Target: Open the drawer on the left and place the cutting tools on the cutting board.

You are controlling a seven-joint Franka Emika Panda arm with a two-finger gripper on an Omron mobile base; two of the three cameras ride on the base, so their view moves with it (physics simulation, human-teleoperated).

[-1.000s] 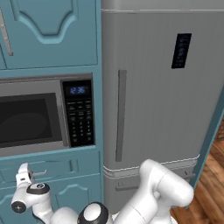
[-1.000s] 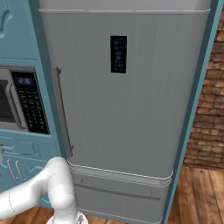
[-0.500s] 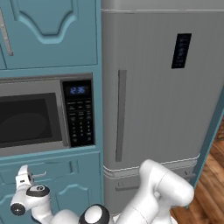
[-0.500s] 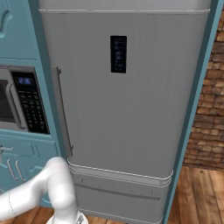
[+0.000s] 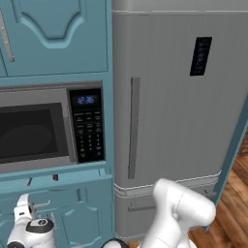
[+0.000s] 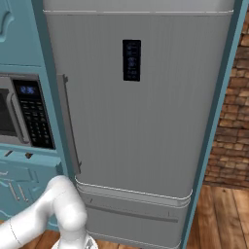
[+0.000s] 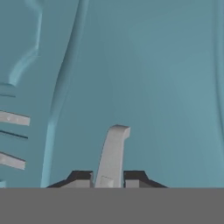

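Your two-finger dark-tipped gripper (image 7: 108,178) is clamped narrow on the short silver bar handle (image 7: 113,153) of the teal-blue framed drawer front (image 7: 144,87); the handle runs up between the two fingertips (image 7: 81,177), one tip on each side of it; to the left in the hand view you see the raised frame edge of the front, and beyond it two more silver bar handles (image 7: 13,118) on neighbouring teal fronts; from the left base view, the white hand (image 5: 26,227) sits low at the near left, against the teal lower cabinets (image 5: 72,213) beneath the stainless microwave with a black keypad (image 5: 48,128); the white arm (image 5: 177,213) bends up from the lower right; just right of the microwave stands the tall grey refrigerator with a vertical bar handle (image 5: 169,111) and a black display panel (image 5: 200,56); at the far right of the right base view you have brown wooden floor (image 6: 219,214) and a red brick wall (image 6: 233,112).
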